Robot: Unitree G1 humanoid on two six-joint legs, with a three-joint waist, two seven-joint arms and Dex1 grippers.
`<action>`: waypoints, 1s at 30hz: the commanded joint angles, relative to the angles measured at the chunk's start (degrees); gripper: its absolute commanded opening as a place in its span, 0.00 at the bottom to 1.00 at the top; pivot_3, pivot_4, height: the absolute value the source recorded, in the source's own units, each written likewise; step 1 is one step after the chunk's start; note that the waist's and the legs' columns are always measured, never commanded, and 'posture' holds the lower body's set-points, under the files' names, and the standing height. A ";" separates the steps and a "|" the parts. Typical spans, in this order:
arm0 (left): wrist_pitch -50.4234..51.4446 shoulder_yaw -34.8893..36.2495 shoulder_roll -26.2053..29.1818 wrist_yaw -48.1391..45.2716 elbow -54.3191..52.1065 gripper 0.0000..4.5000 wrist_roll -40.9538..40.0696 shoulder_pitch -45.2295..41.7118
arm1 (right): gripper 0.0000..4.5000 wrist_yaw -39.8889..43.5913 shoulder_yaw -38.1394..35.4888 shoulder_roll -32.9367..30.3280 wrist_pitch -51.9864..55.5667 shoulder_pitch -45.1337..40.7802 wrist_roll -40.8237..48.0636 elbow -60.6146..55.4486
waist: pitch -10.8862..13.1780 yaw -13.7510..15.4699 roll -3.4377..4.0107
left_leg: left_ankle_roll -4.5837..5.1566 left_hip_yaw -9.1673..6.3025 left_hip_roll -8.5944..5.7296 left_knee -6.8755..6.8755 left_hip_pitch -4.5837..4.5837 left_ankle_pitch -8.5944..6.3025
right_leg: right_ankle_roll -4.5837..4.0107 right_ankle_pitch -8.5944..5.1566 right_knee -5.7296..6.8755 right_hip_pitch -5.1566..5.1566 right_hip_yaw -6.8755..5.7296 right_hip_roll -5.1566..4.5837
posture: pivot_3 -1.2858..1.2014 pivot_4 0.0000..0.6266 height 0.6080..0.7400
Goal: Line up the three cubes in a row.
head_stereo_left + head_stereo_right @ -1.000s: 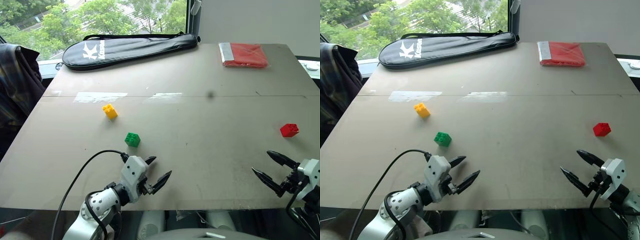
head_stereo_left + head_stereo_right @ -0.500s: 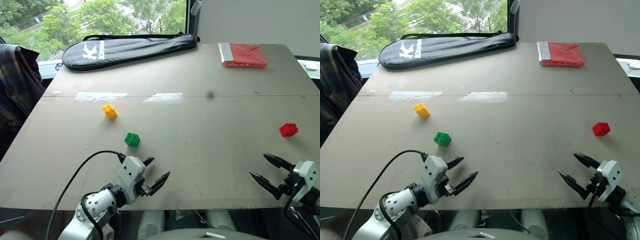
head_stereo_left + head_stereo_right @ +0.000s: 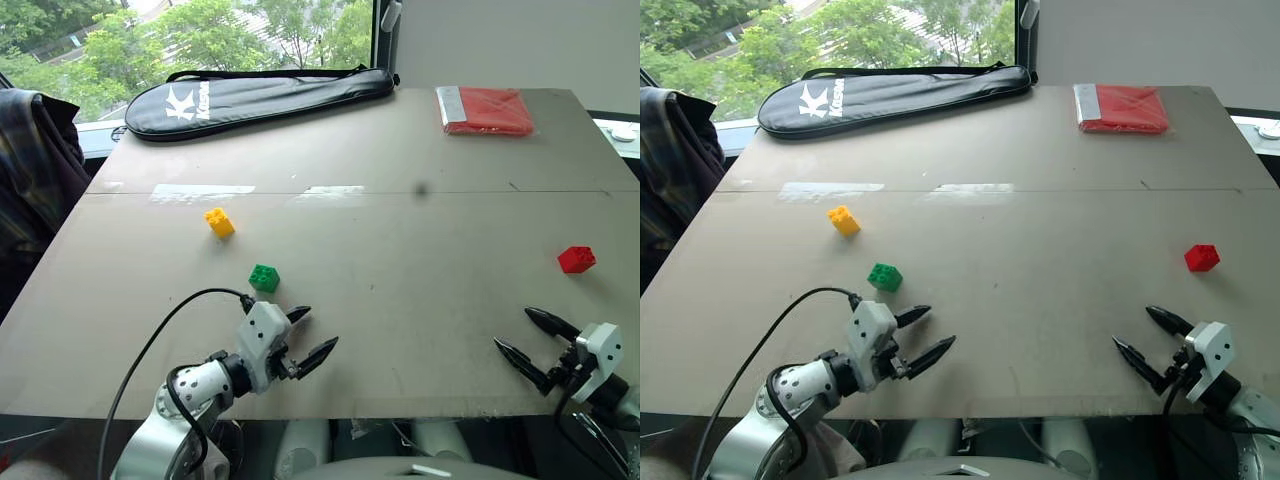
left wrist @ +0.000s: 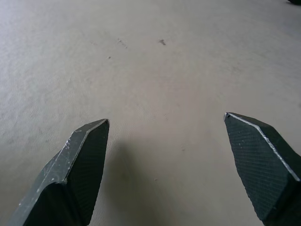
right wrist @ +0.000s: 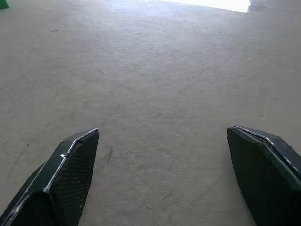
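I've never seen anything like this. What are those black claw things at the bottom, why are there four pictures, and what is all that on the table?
The claws belong to a two-armed humanoid robot. Two pictures come from a camera pair on its head, looking down over its arms; the other two come from cameras on its wrists, looking out between each claw's two black fingers.

The left gripper and the right gripper both stand open above the near edge of the table, and neither holds anything.

On the table lie three small toy bricks: a yellow cube and a green cube on the left, and a red cube far off on the right. They are not yet in a row. At the far edge lie a long black racket bag and a flat red packet.
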 commanded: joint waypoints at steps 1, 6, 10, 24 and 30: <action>2.01 1.74 1.95 -3.89 -3.91 0.89 -5.94 -2.46 | 0.99 -6.27 -5.33 -0.56 1.24 -1.26 0.78 -2.43 | 0.00 -0.01 0.00 | 0.00 0.00 0.00 0.03 0.01 0.00 | 0.00 0.00 0.05 0.00 0.02 0.00 | 0.52 0.24 0.76; 7.36 1.62 6.18 -7.01 -6.99 0.89 -10.88 -8.90 | 0.99 -17.44 -7.73 -0.51 8.28 -3.54 -1.93 -3.01 | -0.01 0.00 -0.01 | -0.03 0.04 -0.01 0.10 0.08 0.02 | 0.00 -0.01 0.29 0.00 0.05 0.00 | 0.52 0.24 0.76; 11.17 0.26 7.72 -7.32 -8.41 0.89 -12.62 -16.32 | 0.99 -25.44 -8.80 -0.09 11.93 -8.96 -3.43 -1.80 | 0.00 -0.13 -0.03 | -0.06 0.10 -0.02 0.11 0.21 0.06 | 0.02 -0.03 0.55 -0.01 0.16 0.04 | 0.52 0.24 0.76; 18.28 -2.21 7.94 -7.22 -8.70 0.89 -15.16 -29.26 | 0.94 -32.48 -7.64 0.55 17.77 -23.45 -3.52 7.30 | 0.03 -0.59 -0.07 | -0.08 0.71 -0.02 0.09 0.58 0.07 | -0.05 0.03 0.72 0.05 0.95 0.23 | 0.52 0.24 0.76; 18.40 -2.19 8.05 -7.29 -9.00 0.89 -15.12 -28.87 | 0.43 -29.81 -6.24 -0.59 19.53 -25.13 -4.03 9.60 | 0.04 -1.24 -0.10 | -0.08 0.72 -0.02 0.08 0.59 0.07 | -0.04 0.02 0.73 0.05 0.98 0.23 | 0.52 0.24 0.76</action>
